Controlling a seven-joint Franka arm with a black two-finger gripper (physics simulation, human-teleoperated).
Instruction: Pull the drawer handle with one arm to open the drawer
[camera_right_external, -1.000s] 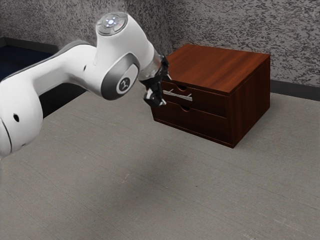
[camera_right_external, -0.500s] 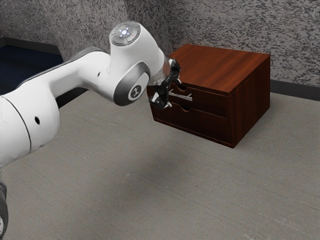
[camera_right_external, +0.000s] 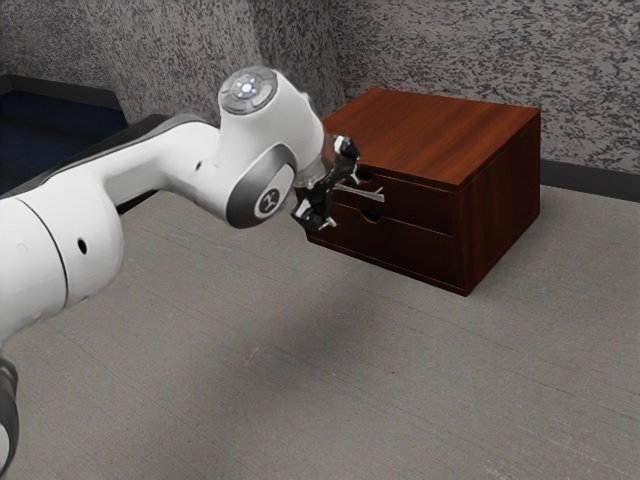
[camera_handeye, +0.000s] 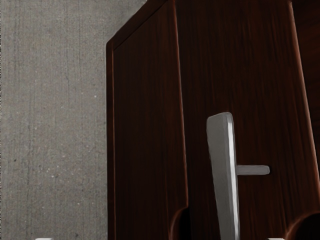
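Now the arm is reaching in from about 10 o'clock in the exterior view, and its gripper (camera_right_external: 330, 187) is hovering right at the front of the wooden cabinet (camera_right_external: 440, 140). The cabinet is standing on the desk (camera_right_external: 300, 380), at about 1 o'clock from the desk's middle, close to the speckled wall (camera_right_external: 480, 50).

The thing you are working on is the upper drawer (camera_right_external: 410, 203). It is looking shut, because its front is lying flush with the lower drawer (camera_right_external: 390, 242) under it. Its silver handle (camera_right_external: 362, 189) is a thin bar that is standing a little off the wood on short posts, so there is room for a finger to go behind it.

The fingers (camera_right_external: 347, 152) are spread wide, one at about 1 o'clock and the other at about 7 o'clock from the gripper's middle. They are bracketing the near end of the bar and are not yet pinching it. I think the hand is turned this way so that the fingers cross the bar and can close over it.

In the wrist view the handle (camera_handeye: 222, 175) is sitting just ahead of the hand, a little off its centre line. You are probably finishing the approach; closing and then pulling straight out from the cabinet front are the steps left. If you are closing too near the bar's end, the grip may slip off.
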